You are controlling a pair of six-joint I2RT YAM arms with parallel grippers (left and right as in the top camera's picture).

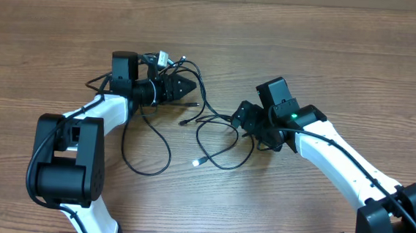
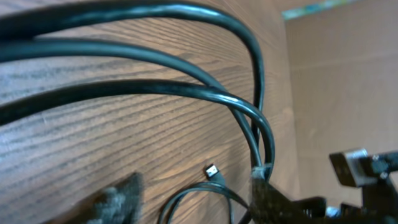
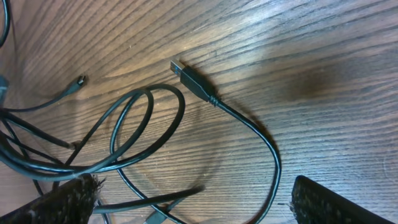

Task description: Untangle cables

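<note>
Thin black cables [image 1: 142, 173] lie in loose loops on the wooden table between my two grippers, one silvery plug tip [image 1: 196, 162] near the middle. My left gripper [image 1: 191, 88] points right at the tangle's upper end. In the left wrist view its fingers [image 2: 267, 199] stand apart, and a cable loop [image 2: 186, 200] and a small plug [image 2: 211, 171] lie on the table between them. Several strands [image 2: 186, 93] arc close to the lens. My right gripper [image 1: 238, 120] faces left, wide open [image 3: 199, 205] over cable strands [image 3: 155, 124]. A USB plug [image 3: 186, 73] lies ahead of it.
Bare wood table [image 1: 330, 51] stretches all around the tangle. A small plug end [image 3: 79, 81] lies at the left of the right wrist view. A cardboard wall [image 2: 348, 81] stands beyond the table edge in the left wrist view.
</note>
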